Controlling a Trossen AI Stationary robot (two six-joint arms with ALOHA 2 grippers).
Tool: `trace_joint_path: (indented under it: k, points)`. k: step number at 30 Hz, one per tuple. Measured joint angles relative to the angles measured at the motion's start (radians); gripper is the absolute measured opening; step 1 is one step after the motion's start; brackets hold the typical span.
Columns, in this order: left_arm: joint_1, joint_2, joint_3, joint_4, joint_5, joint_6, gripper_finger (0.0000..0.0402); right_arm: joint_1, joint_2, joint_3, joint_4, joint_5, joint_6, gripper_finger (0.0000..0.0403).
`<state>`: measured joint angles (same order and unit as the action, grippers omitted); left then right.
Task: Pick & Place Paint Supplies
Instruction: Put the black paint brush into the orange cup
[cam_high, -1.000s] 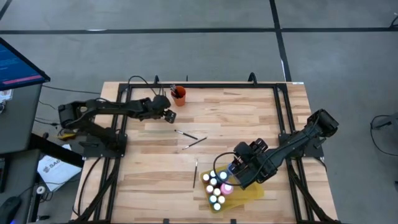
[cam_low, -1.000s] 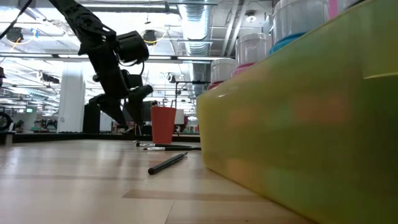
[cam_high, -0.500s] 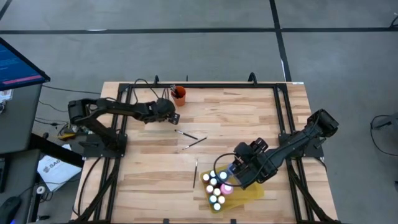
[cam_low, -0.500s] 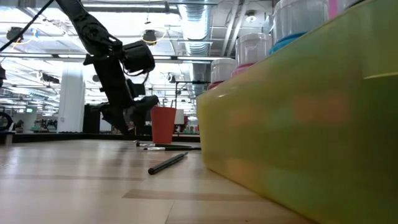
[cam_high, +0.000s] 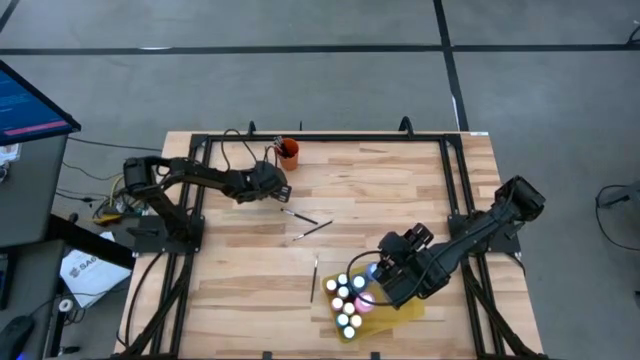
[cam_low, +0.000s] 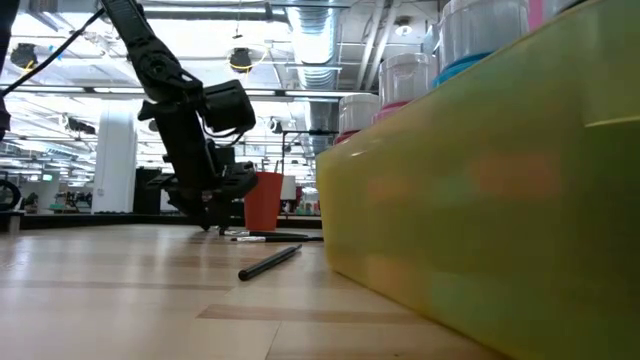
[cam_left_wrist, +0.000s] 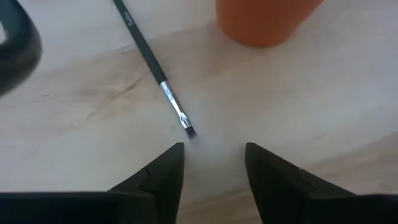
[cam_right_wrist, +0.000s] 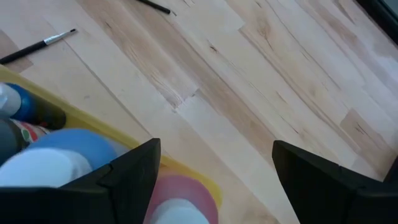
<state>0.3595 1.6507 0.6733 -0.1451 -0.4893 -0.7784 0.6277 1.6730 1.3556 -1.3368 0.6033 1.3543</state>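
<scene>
Three thin dark paintbrushes lie flat on the wooden table: one (cam_high: 298, 215) near the orange cup (cam_high: 288, 152), one (cam_high: 312, 230) beside it, one (cam_high: 314, 278) nearer the tray. My left gripper (cam_high: 281, 192) is low over the table, open, slanting down. Its fingertips stand just short of the first brush's bristle tip (cam_left_wrist: 188, 130), and nothing is between them. Several white-capped paint bottles (cam_high: 347, 300) stand in the yellow tray (cam_high: 402, 312). My right gripper (cam_high: 374, 282) hangs open above those bottles, clear of them.
The orange cup (cam_left_wrist: 267, 22) stands just beyond the left gripper, at the table's far side. A black frame rail (cam_high: 325, 137) runs round the table. Bare wood lies between the brushes and the tray. In the low view the tray wall (cam_low: 480, 200) fills the right.
My left gripper has come down toward the table and a little toward the brush beside the orange cup, the arm stretching out. The brushes, bottles and tray have not moved.
</scene>
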Motion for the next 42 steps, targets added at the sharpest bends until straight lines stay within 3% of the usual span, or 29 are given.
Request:
trace_joint_path:
  k: [5, 13, 18, 23, 32, 37, 42]
  points:
    - [0.020, 0.003, 0.000, 0.001, 0.016, -0.020, 0.0120, 0.016, 0.000, 0.000, -0.017, 0.000, 0.025, 0.0305]
    - [0.020, 0.003, -0.059, 0.047, 0.037, -0.049, 0.0010, 0.033, 0.000, 0.000, -0.038, 0.001, 0.034, 0.0305]
    - [0.018, -0.048, -0.094, 0.049, 0.098, -0.044, 0.0001, 0.034, 0.000, 0.000, -0.048, 0.005, 0.034, 0.0305]
    - [0.011, -0.232, -0.133, -0.020, 0.217, -0.033, 0.0000, 0.033, -0.009, 0.000, -0.059, 0.029, 0.026, 0.0305]
    - [0.006, -0.496, -0.185, -0.074, 0.251, -0.046, 0.0000, -0.014, -0.046, 0.001, -0.105, 0.113, 0.008, 0.0302]
    - [0.006, -0.531, -0.205, -0.062, 0.254, -0.095, 0.0000, -0.114, -0.051, 0.001, -0.038, 0.126, -0.077, 0.0302]
    - [0.006, -0.558, -0.208, -0.063, 0.263, -0.114, 0.0001, -0.283, -0.050, 0.001, 0.130, 0.056, -0.241, 0.0302]
